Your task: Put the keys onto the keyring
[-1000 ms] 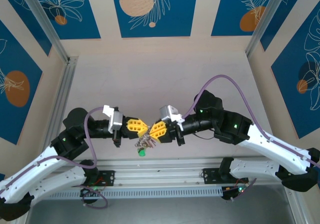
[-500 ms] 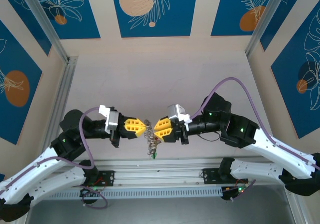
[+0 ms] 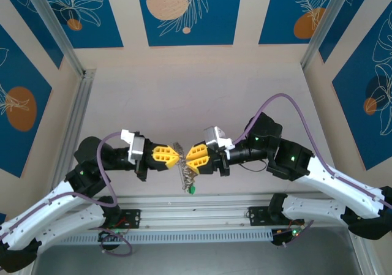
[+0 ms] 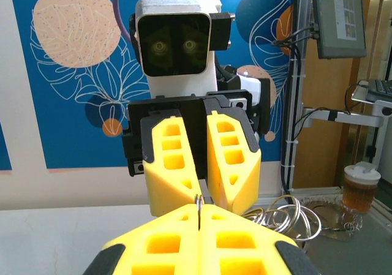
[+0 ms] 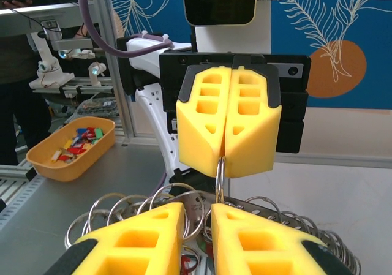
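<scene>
The keyring [image 3: 185,174] hangs in the air between my two grippers, a grey metal band [image 5: 269,210] fringed with small split rings [image 4: 294,217]. My left gripper [image 3: 177,157] is shut on one of those small rings [image 5: 219,171], whose edge pokes up between its yellow fingertips [image 4: 199,217]. My right gripper [image 3: 188,157] faces it tip to tip, its fingers a narrow gap apart [image 5: 197,212] with nothing pinched; the held ring drops just beyond that gap. A green key [image 3: 192,190] dangles at the bottom of the bunch, and red and green key heads [image 5: 188,259] show below my right fingers.
An orange bin [image 5: 70,146] with several coloured keys stands off the table to the left in the right wrist view. The pale tabletop [image 3: 202,97] stretches behind the grippers. An aluminium rail [image 3: 202,210] runs along the near edge below the hanging bunch.
The right gripper's fingers have parted slightly and it has risen a little. The keyring now hangs at a slant and the green key has swung right.
</scene>
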Robot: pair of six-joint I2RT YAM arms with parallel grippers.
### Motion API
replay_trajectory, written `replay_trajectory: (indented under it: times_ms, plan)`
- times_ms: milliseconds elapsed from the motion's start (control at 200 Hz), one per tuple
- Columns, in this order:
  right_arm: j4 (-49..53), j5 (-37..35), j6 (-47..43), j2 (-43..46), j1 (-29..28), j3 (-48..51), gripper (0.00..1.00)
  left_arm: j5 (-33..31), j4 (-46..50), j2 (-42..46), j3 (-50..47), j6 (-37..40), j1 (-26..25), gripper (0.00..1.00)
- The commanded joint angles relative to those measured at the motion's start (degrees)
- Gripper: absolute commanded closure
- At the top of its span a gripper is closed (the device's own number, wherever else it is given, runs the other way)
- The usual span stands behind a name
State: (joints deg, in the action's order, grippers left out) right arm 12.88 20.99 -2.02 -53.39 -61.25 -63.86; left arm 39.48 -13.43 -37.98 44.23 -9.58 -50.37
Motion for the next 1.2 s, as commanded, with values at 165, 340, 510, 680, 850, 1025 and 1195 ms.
replay_trajectory:
  times_ms: [165,340,510,680,850,1025,1195]
  plan:
    - [-2.5,-0.2,1.3,-0.5,0.0,0.9,0.77,1.3,-5.3,0.7,-0.4,-1.3,0.6,1.0]
    - [-3.6,-2.0,1.6,0.4,0.2,1.8,0.69,1.4,-4.8,0.8,-0.1,-1.1,0.6,1.0]
    - [-3.4,-3.8,1.8,0.0,0.5,1.6,0.68,1.3,-4.4,0.7,0.3,-0.9,0.7,1.0]
    - [-4.2,-4.3,2.3,1.4,1.4,2.5,0.68,1.2,-3.5,0.6,0.7,-0.5,0.8,1.0]
    - [-3.7,-2.3,2.4,0.6,1.7,2.1,0.75,1.4,-4.2,0.1,0.7,-0.8,0.8,1.0]
    - [-3.1,-0.1,2.7,0.0,1.6,1.8,0.76,1.4,-4.6,0.1,0.7,-1.1,0.8,1.0]
    - [-2.7,1.0,2.7,-1.2,1.6,1.2,0.82,1.3,-5.4,-0.2,0.5,-1.2,0.9,1.0]
